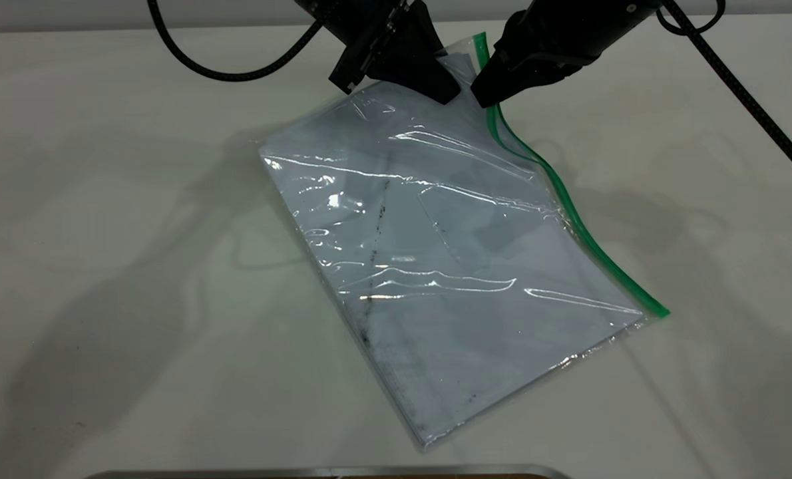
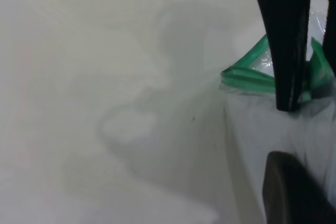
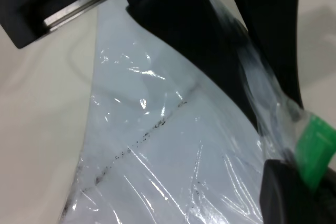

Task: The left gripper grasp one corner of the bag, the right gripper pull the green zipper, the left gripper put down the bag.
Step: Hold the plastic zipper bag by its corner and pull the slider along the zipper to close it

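The bag [image 1: 449, 266], a clear pouch with white paper and a dark smudge line, lies slanted on the white table. Its far end is raised. The green zipper [image 1: 569, 199] runs along its right edge. My left gripper [image 1: 446, 90] is shut on the corner of the bag at the far end of the strip; this green corner [image 2: 247, 72] shows crumpled in the left wrist view. My right gripper [image 1: 484, 96] is just right of it, shut on the green zipper [image 3: 315, 145]. The slider tab is hidden by the fingers.
The white table [image 1: 103, 266] spreads round the bag on all sides. A metal edge [image 1: 329, 472] runs along the near side. Black cables [image 1: 742, 93] hang from both arms at the back.
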